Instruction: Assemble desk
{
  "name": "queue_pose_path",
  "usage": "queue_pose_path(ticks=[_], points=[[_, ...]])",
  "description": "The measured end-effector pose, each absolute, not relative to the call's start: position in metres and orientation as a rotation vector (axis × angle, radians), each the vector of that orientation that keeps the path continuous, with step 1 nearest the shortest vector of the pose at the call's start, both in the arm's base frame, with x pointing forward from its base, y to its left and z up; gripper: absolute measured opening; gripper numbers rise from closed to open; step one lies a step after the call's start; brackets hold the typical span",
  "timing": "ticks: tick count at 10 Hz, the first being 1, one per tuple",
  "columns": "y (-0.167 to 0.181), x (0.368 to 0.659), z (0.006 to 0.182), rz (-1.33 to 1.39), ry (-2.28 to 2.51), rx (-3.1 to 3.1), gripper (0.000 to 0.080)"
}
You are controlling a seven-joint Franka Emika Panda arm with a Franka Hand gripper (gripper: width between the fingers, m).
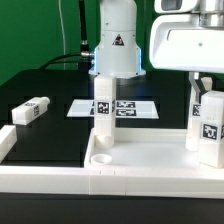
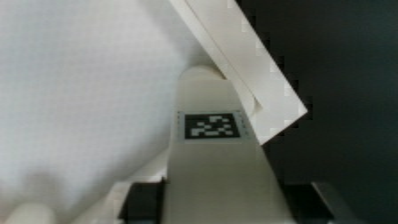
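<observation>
The white tray-like tabletop (image 1: 150, 165) lies at the front, rim up. One white leg (image 1: 103, 112) stands upright in its corner on the exterior view's left. My gripper (image 1: 200, 88) comes down at the exterior view's right and is shut on a second tagged leg (image 1: 208, 125), held upright over the tabletop's right end. In the wrist view this leg (image 2: 217, 130) runs out from between my dark fingers (image 2: 150, 200), its tag facing the camera, above the tabletop's floor (image 2: 89, 90) and rim (image 2: 240, 60). Whether its far end touches the tabletop is hidden. A third leg (image 1: 30, 110) lies on the black table at the left.
The marker board (image 1: 130, 106) lies flat behind the tabletop, in front of the robot base (image 1: 118, 45). A long white border rail (image 1: 40, 182) runs along the front left. Cables hang at the back left.
</observation>
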State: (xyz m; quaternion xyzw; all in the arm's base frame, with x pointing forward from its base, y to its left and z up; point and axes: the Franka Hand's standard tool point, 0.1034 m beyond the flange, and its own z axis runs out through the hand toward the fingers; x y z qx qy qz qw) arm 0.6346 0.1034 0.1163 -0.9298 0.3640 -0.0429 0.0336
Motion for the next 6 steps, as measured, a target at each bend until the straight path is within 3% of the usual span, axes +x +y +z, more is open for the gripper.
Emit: queue_pose_path(ticks=[4, 6], points=[[0.1025, 0.6343, 0.1161, -0.102, 1.562, -2.624, 0.029], [0.1023, 0.6343, 0.1161, -0.103, 1.552, -2.63, 0.029]])
